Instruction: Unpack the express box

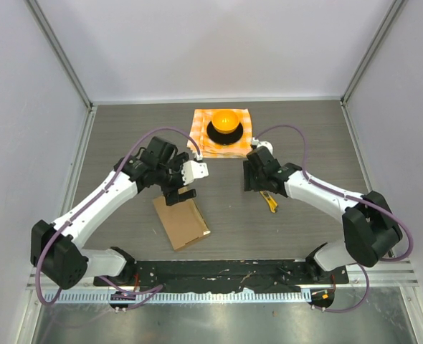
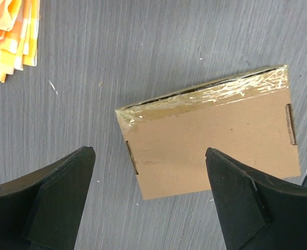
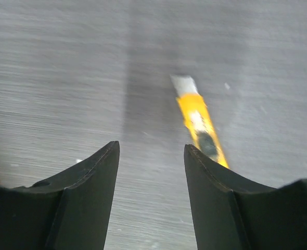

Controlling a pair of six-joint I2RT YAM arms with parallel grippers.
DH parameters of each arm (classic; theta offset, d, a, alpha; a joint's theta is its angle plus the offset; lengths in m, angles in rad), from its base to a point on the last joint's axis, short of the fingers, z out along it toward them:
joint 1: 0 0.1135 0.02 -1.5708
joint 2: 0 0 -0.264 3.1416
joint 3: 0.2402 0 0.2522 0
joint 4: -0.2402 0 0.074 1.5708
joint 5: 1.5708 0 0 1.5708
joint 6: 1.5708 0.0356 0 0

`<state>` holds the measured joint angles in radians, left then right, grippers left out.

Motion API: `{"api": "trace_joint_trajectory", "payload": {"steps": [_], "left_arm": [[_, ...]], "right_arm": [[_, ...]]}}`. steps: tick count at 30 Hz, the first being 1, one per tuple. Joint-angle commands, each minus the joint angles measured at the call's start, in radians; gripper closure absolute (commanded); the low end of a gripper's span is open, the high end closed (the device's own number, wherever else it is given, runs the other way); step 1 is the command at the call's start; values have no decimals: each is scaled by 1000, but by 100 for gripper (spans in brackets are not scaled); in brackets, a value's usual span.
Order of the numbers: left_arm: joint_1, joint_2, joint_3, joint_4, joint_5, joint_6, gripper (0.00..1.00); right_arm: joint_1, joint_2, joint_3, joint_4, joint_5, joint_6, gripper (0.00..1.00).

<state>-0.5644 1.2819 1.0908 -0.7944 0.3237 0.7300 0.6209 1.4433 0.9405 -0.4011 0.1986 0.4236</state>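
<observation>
Grey worktop (image 1: 305, 136). The express box (image 2: 210, 140) lies flat on it by the left arm, lid shut, with shiny tape along one long edge (maybe already slit, can't confirm). The checkered cloth (image 1: 198, 143) sits well apart at the far side. Left tool (image 2: 148, 153) is spread wide over the box, grasping nothing. Right tool (image 3: 151, 148) is released and empty, with the yellow cutter (image 3: 197, 117) on the worktop just beyond its fingers. Likely step is the right tool picking up the yellow cutter; when lifting the lid later, catch the taped edge low and go slowly, or the light box slides.
</observation>
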Motion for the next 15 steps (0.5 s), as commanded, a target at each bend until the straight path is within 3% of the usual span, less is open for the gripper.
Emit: {"api": "trace_joint_trajectory", "payload": {"steps": [1,8,15], "left_arm": [[1,3,50,-72,71,-35,7],[1,56,92,-190,118,-1,6],[1,71,130,-192,158,-18,4]], "right_arm": [[5,-7,-80,-42,133,61,41],[7,-8,-86,-73,222,84,40],[7,34,-115,-56,262,93,40]]}}
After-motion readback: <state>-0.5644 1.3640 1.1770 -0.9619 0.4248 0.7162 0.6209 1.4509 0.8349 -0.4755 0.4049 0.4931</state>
